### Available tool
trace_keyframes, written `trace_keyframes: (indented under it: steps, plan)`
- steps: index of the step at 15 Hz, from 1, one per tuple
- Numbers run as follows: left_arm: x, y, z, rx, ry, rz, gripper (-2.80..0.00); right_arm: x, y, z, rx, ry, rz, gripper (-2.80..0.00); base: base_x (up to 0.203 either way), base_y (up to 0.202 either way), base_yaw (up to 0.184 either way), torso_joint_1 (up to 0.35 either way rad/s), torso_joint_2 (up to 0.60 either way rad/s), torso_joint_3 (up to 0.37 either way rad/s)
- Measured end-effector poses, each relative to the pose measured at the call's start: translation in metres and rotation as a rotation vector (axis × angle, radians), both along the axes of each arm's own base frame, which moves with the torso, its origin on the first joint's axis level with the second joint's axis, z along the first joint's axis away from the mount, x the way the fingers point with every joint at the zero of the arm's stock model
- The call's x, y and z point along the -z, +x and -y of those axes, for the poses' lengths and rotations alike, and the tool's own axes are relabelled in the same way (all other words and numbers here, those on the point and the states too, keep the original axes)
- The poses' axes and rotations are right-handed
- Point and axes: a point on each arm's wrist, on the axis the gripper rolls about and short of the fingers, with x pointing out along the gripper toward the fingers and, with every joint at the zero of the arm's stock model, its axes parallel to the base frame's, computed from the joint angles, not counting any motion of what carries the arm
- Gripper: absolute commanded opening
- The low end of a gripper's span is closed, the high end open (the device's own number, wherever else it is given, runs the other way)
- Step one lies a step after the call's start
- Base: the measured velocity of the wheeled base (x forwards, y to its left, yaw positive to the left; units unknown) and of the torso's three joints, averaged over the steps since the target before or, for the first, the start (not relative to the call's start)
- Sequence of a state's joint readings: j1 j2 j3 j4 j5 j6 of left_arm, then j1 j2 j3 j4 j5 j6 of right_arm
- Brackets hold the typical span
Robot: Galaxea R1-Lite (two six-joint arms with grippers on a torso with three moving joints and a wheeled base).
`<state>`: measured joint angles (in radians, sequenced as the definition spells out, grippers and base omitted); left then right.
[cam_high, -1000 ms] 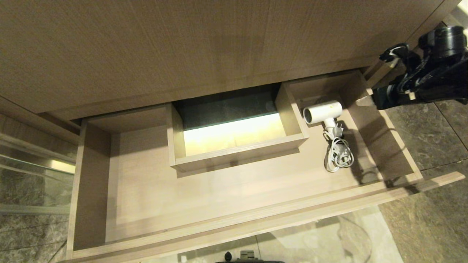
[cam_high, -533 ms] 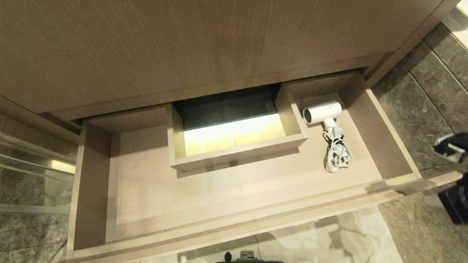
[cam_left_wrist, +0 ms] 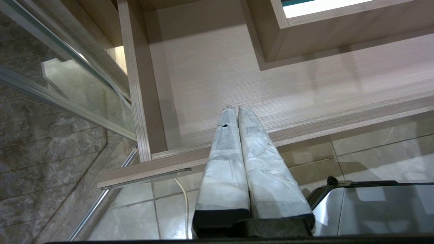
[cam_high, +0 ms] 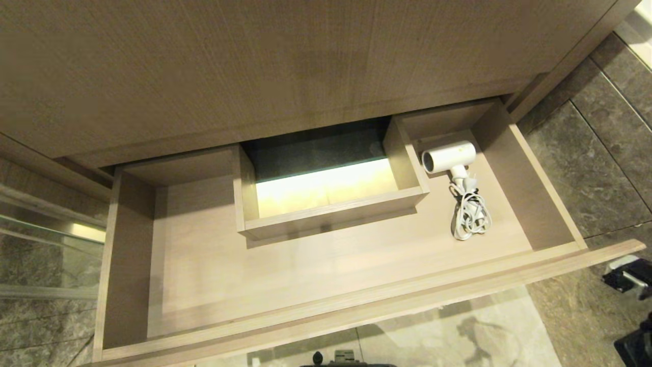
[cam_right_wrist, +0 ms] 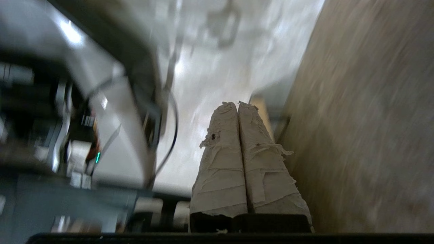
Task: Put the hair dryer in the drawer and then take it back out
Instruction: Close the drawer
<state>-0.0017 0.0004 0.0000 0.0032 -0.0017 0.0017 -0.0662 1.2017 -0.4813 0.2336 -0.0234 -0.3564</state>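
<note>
Probably light, hard and smooth, that small white hair dryer [cam_high: 449,155] lying far right in the open drawer [cam_high: 326,300], best grabbed round its short barrel, not its floppy cord [cam_high: 471,216], with both right gripper [cam_right_wrist: 236,104] and left gripper [cam_left_wrist: 234,108] pressed closed and empty.

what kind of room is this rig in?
Probably a bathroom. The open drawer is U-shaped around a boxed cut-out, as under a sink; a hair dryer lies inside; grey stone floor tiles and a glass panel alongside.

floor [cam_high: 601,168]: grey marble tile | cabinet panel [cam_high: 285,66]: wood-grain | glass partition [cam_high: 35,244]: left
</note>
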Motion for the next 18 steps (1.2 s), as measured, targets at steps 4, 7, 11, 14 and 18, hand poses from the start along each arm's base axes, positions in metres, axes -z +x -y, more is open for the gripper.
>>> trace_keyframes:
  steps: [4,7,11,14,18]
  plan:
    - [0.0,0.0,0.0,0.0,0.0,0.0,-2.8,0.002,0.036,0.003,-0.003,-0.016,0.135,-2.8,0.0,0.0,0.0,0.0,0.0,0.0]
    - [0.0,0.0,0.0,0.0,0.0,0.0,-2.8,0.007,0.059,0.004,-0.006,-0.023,0.179,-2.8,0.0,0.0,0.0,0.0,0.0,0.0]
    - [0.0,0.0,0.0,0.0,0.0,0.0,-2.8,-0.001,0.084,0.006,0.002,-0.01,0.246,-2.8,0.0,0.0,0.0,0.0,0.0,0.0]
    - [0.0,0.0,0.0,0.0,0.0,0.0,-2.8,-0.024,0.109,0.007,0.015,0.004,0.445,-2.8,0.0,0.0,0.0,0.0,0.0,0.0]
    - [0.0,0.0,0.0,-0.001,0.0,0.0,-2.8,-0.079,0.159,0.01,0.081,0.082,0.779,-2.8,0.0,0.0,0.0,0.0,0.0,0.0]
